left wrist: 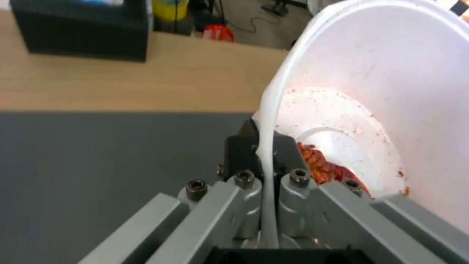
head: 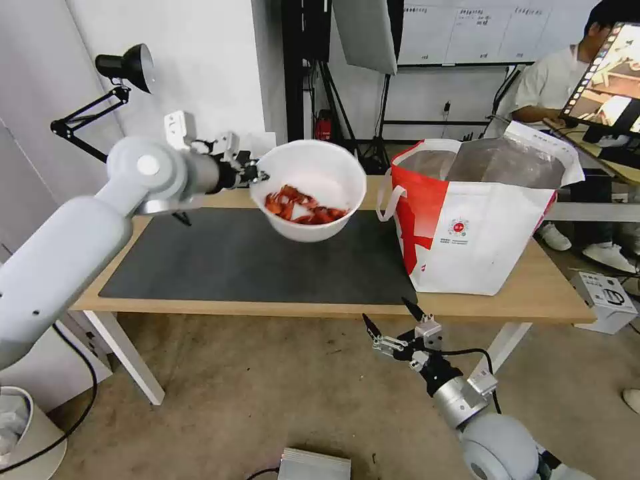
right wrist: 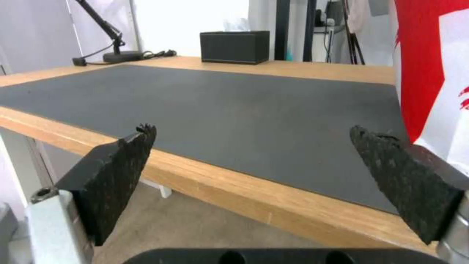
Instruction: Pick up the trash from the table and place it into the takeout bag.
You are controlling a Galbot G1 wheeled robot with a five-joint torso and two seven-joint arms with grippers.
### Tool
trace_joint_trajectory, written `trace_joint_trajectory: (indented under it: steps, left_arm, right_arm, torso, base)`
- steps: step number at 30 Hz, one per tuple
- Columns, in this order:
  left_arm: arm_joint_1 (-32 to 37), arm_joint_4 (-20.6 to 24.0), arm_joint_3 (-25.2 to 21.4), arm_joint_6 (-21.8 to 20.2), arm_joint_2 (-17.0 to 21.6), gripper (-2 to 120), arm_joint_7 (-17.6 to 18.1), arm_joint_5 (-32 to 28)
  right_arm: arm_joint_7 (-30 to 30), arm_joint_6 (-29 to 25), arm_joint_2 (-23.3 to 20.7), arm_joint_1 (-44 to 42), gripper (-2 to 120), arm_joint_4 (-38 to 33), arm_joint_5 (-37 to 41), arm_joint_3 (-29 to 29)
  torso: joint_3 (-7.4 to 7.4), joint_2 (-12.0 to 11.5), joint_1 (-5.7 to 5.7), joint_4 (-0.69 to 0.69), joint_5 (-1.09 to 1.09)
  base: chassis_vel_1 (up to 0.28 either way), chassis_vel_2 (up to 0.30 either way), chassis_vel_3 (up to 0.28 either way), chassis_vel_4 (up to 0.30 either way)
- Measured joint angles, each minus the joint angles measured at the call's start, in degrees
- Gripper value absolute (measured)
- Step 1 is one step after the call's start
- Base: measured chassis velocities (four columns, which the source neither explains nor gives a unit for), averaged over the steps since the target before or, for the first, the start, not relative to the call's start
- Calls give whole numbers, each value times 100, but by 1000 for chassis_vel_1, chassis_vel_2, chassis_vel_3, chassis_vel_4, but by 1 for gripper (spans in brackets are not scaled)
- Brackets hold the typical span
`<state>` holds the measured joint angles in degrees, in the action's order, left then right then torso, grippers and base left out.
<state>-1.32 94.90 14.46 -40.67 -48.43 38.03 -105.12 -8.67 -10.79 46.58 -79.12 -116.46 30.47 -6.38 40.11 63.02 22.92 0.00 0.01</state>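
Nearest me, my right gripper (head: pixel 393 323) hangs slightly above and just in front of the table's (head: pixel 333 308) front edge, jaws spread wide with nothing between them, parked clear of the work. Above that edge the dark grey mat (head: pixel 253 257) lies bare, so as far as I can see the bowl is the only trash in play; I judge the other pieces either bagged or out of sight, and I cannot tell which.

Over the far side of the mat my left gripper (head: pixel 257 175) is clenched on the rim of the white bowl (head: pixel 310 187), one finger inside and one outside, holding it in the air and tipped toward me with the red scraps (head: pixel 303 207) pooled low. The takeout bag (head: pixel 477 213) stands open just beside it to my right, its mouth wide. The bowl is not yet in the bag. Open air lies between bowl and bag; the near white handle (head: pixel 387 197) and the bag's rim are the edges to clear.

At the back edge sits the black tissue box (right wrist: pixel 234 46).
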Motion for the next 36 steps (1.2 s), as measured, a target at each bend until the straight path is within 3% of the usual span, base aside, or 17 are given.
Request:
trace_joint_trajectory:
  steps: [3, 7, 10, 17, 36]
  left_arm:
    - [-404, -361, 217, 26, -426, 0, 48, 1]
    - [-602, -565, 324, 41, -682, 0, 64, 8]
    - [-874, -948, 439, 56, -1108, 0, 92, 37]
    - [-1205, -1574, 531, 81, -1694, 0, 177, 126]
    - [-1593, -2335, 602, 160, -2610, 0, 186, 311]
  right_arm:
    - [0, 0, 0, 0, 100, 0, 0, 0]
    - [0, 0, 0, 0, 100, 0, 0, 0]
    - [0, 0, 0, 0, 100, 0, 0, 0]
    - [0, 0, 0, 0, 100, 0, 0, 0]
    - [0, 0, 0, 0, 100, 0, 0, 0]
  torso:
    - [0, 0, 0, -1, 0]
    - [0, 0, 0, -1, 1]
    - [0, 0, 0, -1, 1]
    - [0, 0, 0, -1, 0]
    - [0, 0, 0, -1, 0]
  base:
    - [0, 0, 0, 0]
    - [0, 0, 0, 0]
    - [0, 0, 0, 0]
    - [0, 0, 0, 0]
    - [0, 0, 0, 0]
